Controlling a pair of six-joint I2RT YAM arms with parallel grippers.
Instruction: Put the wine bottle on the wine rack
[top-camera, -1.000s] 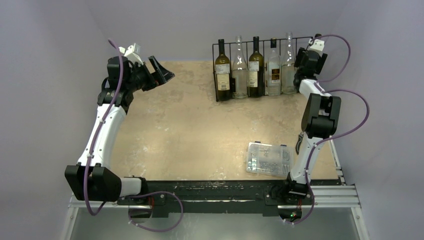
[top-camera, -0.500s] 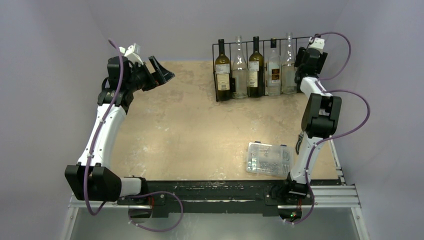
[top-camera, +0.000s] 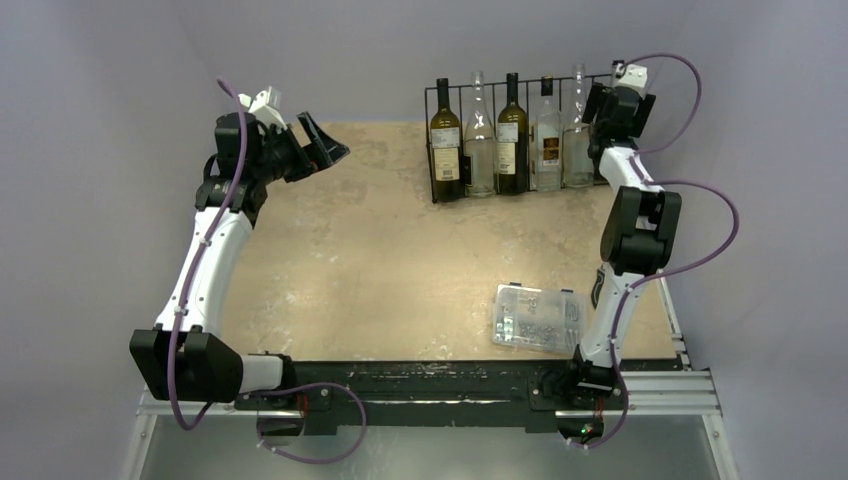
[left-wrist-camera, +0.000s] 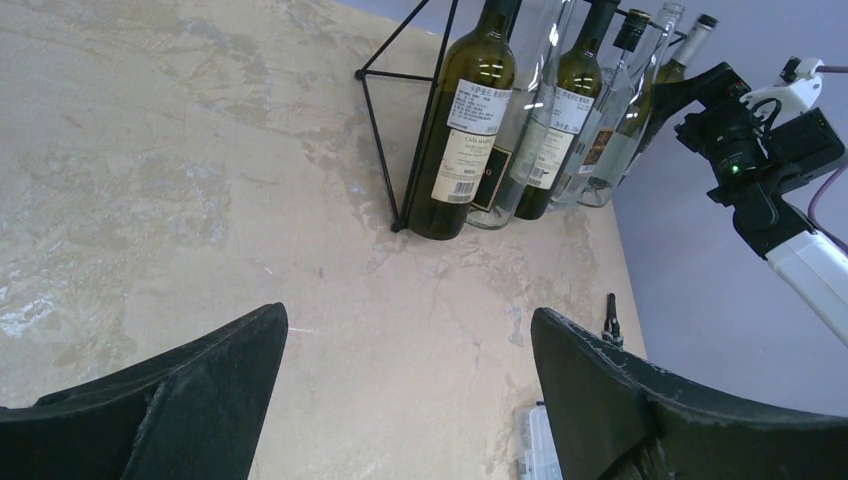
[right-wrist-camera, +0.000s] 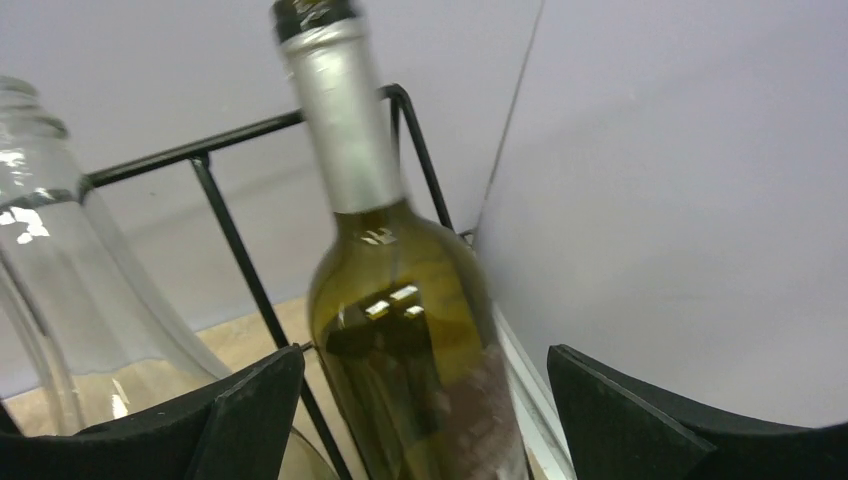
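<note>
The black wire wine rack (top-camera: 432, 140) stands at the back of the table with several bottles upright in it. In the right wrist view an olive-green wine bottle (right-wrist-camera: 400, 330) with a silver foil neck stands in the rack's right end slot, beside a rack bar (right-wrist-camera: 230, 225). My right gripper (right-wrist-camera: 425, 360) is open, one finger on each side of this bottle with gaps to it. In the top view the right gripper (top-camera: 598, 105) hides this bottle. My left gripper (left-wrist-camera: 408, 322) is open and empty, held high over the far left of the table (top-camera: 325, 148).
A clear plastic parts box (top-camera: 538, 317) lies near the right arm's base. A clear bottle (right-wrist-camera: 60, 300) stands in the slot left of the green one. The walls are close behind and to the right of the rack.
My right wrist has risen a little at the rack's right end. The left arm has not moved.
</note>
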